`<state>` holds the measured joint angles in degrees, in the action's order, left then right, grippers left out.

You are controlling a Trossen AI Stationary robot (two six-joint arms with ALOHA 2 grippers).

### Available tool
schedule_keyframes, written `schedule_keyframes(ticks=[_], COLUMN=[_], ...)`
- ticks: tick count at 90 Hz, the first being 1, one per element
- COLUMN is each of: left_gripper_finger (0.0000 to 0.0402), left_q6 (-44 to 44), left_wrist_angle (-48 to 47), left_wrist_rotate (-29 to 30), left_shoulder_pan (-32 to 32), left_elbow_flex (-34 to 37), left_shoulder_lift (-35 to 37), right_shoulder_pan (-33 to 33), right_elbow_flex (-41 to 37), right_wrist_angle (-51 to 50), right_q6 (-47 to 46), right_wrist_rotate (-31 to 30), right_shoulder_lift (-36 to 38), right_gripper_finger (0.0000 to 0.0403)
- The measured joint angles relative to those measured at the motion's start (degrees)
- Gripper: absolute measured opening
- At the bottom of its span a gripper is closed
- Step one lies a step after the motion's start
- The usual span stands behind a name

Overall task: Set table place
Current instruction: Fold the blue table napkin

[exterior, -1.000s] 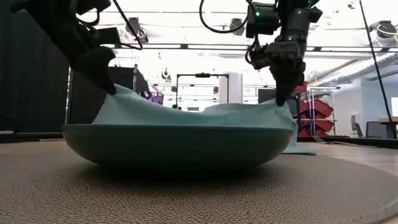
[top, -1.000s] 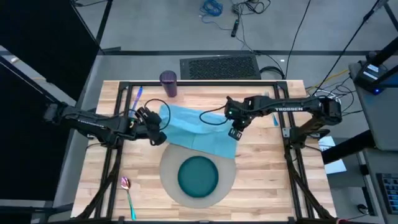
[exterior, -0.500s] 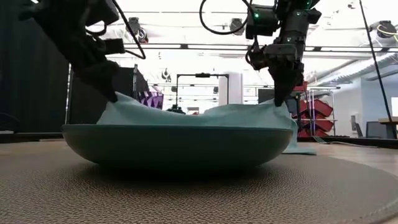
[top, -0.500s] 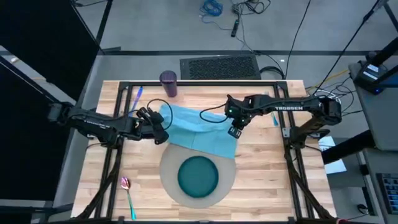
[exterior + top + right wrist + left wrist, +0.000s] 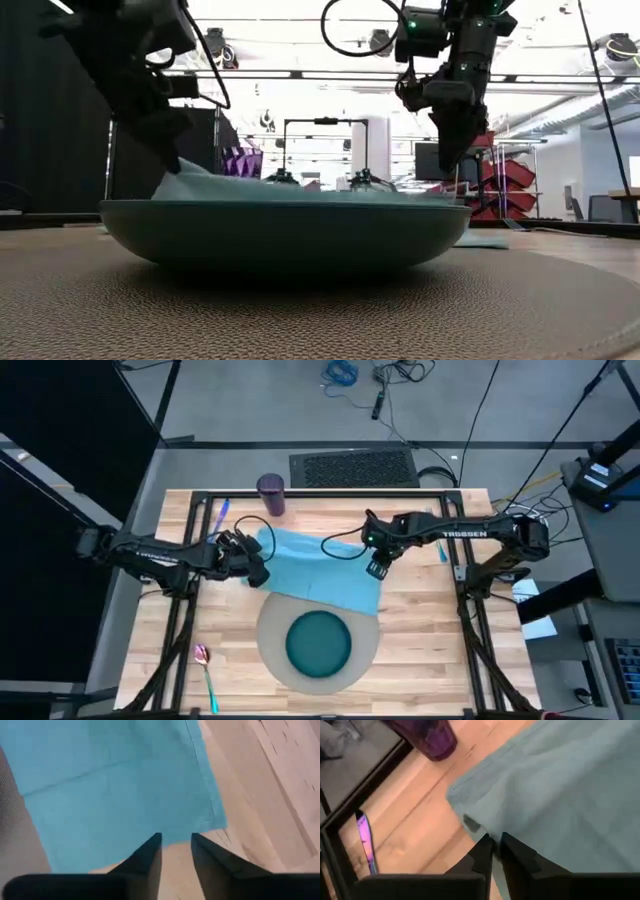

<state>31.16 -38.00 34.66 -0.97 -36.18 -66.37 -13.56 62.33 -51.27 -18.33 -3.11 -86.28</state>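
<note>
The light blue napkin (image 5: 320, 570) lies spread on the table (image 5: 420, 650), its near edge reaching the far rim of the round grey mat (image 5: 270, 650). The teal plate (image 5: 320, 642) rests on the mat. My left gripper (image 5: 256, 568) is shut on the napkin's left edge. My right gripper (image 5: 377, 570) stands open just above the napkin's right side, with bare wood showing between its fingers (image 5: 150, 855). The purple cup (image 5: 271, 493) stands at the far edge and the pink-bowled spoon (image 5: 205, 660) lies near left. My left gripper pinches the napkin's left edge (image 5: 482, 832) between its two fingers, slanting down from the table's left. That edge is held a little above the table (image 5: 180, 180). The rest of the cloth lies flat and slack.
A blue utensil (image 5: 218, 518) lies at the far left by the black frame. Another blue piece (image 5: 440, 550) lies right of my right gripper. A dark floor mat lies beyond the far edge. Bare wood shows on both sides of the mat.
The napkin's right side, held up under my right gripper before, has dropped flat onto the table, and that gripper stands clear of it. My left gripper has gone down with the napkin's left edge, so the cloth sits lower behind the plate.
</note>
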Motion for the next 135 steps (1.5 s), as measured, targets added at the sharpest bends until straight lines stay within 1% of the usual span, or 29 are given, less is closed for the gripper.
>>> schedule_keyframes(ticks=[18, 27, 38, 46, 54, 59, 64, 72, 78, 83, 88, 97, 103, 107, 113, 128, 135], left_gripper_finger=[0.0098, 0.0123, 0.014, 0.0143, 0.0144, 0.0144, 0.0144, 0.0144, 0.0144, 0.0144, 0.0144, 0.0144, 0.0144, 0.0144, 0.0144, 0.0144, 0.0144], left_q6=[-0.01, -0.03, -0.01, -0.02, -0.02, -0.23, -1.17, -5.52, -10.88, -13.75, -15.32, -15.82, -17.25, -18.27, -18.39, -16.08, -15.41], left_wrist_angle=[-0.01, 0.0, 0.4, 1.31, 4.02, 6.12, 7.71, 8.09, 7.89, 9.06, 12.94, 26.3, 35.13, 38.53, 38.53, 29.32, 28.3], left_wrist_rotate=[0.01, 0.97, 1.29, 1.06, -1.59, -5.17, -9.96, -17.33, -20.06, -20.32, -19.92, -18.38, -18.67, -19.26, -19.47, -18.8, -18.58], left_shoulder_pan=[-1.31, -2.02, -3.05, -3.53, -3.61, -3.49, -3.04, -1.03, 1.28, 3.05, 4.19, 4.55, 4.55, 4.55, 4.57, 3.46, 3.19], left_elbow_flex=[0.0, 0.0, 0.0, 0.0, 0.0, 0.0, -0.02, -0.04, -0.04, -0.04, -0.04, -0.04, -0.11, -0.5, -0.79, -0.76, -0.74], left_shoulder_lift=[0.0, 0.0, 0.0, 0.0, 0.0, 0.0, -0.02, -0.67, -1.26, -1.83, -2.36, -3.75, -5.1, -6.16, -7.67, -11.52, -14.04], right_shoulder_pan=[0.0, 0.0, 0.02, 0.17, 1.06, 2.42, 3.91, 7.02, 9.32, 10.98, 11.93, 11.46, 10.11, 9.08, 7.82, 6.71, 5.73], right_elbow_flex=[0.0, 0.0, 0.0, 0.0, 0.0, 0.0, 0.0, 0.0, 0.0, 0.0, 0.0, 0.0, 0.0, 0.0, 0.0, -0.21, -1.44], right_wrist_angle=[-0.02, -0.02, 0.0, 0.16, 1.03, 1.02, 0.82, -0.04, -0.11, -0.49, -1.16, -1.14, -0.99, -0.88, -0.88, -0.99, 0.13], right_q6=[-0.45, -0.45, -0.45, -0.45, -0.1, 0.68, 1.29, 2.24, 3.68, 5.18, 6.34, 6.97, 7.0, 7.0, 6.71, 6.21, 7.89], right_wrist_rotate=[-0.04, -0.02, 0.27, 2.07, 4.6, 4.79, 4.98, 4.96, 4.96, 4.74, 3.37, -0.81, -0.99, -0.24, 1.45, 1.42, 1.32], right_shoulder_lift=[0.0, 0.0, 0.0, -0.02, -0.89, -1.78, -2.44, -2.92, -3.08, -3.08, -3.08, -3.1, -3.1, -3.1, -3.1, -3.1, -3.1], right_gripper_finger=[0.0171, 0.0182, 0.0184, 0.018, 0.0175, 0.0172, 0.017, 0.017, 0.017, 0.0171, 0.0171, 0.017, 0.017, 0.017, 0.017, 0.017, 0.017])
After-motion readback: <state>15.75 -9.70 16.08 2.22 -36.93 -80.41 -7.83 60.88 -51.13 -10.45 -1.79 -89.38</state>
